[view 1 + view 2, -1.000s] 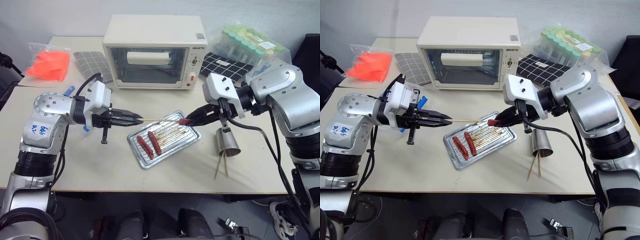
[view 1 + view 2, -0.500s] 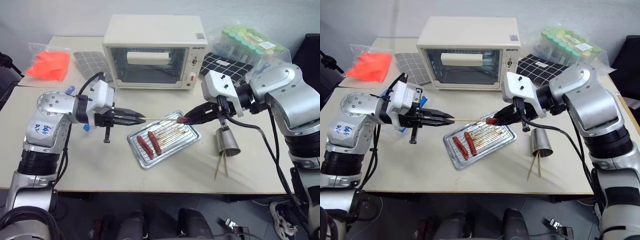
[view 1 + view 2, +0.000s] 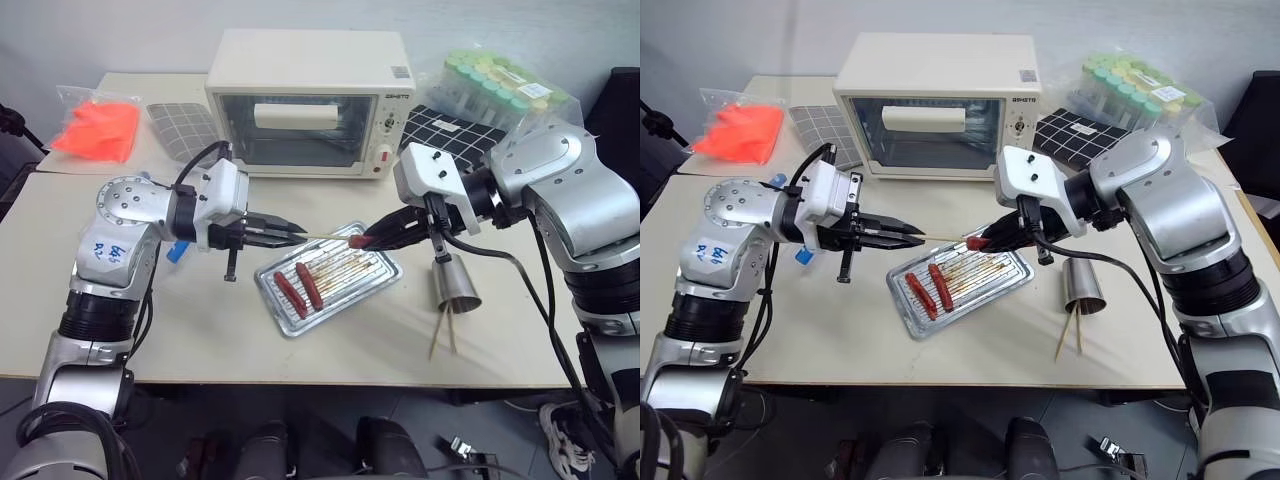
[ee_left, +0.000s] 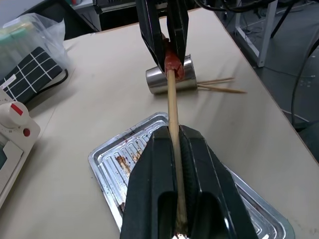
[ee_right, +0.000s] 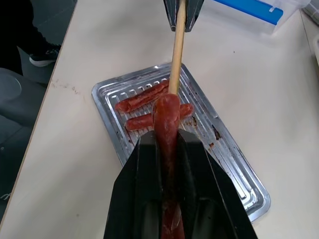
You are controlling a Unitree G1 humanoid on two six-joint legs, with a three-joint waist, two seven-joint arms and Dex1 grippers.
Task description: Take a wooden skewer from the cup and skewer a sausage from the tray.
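Left gripper [image 3: 292, 230] pinched wooden skewer [image 3: 325, 235], tip entering sausage [image 3: 362, 240] clamped by right gripper [image 3: 372, 240]; push-through remained

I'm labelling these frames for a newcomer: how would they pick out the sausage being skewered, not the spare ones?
Start at the cream toaster oven at the back of the table; in front of it lies the silver tray. The sausage hangs just above the tray's far edge, gripped in the right gripper, with the wooden skewer from the left gripper at its tip. The other two sausages lie on the tray.

cup [image 3: 457, 285] right of tray [image 3: 383, 272]
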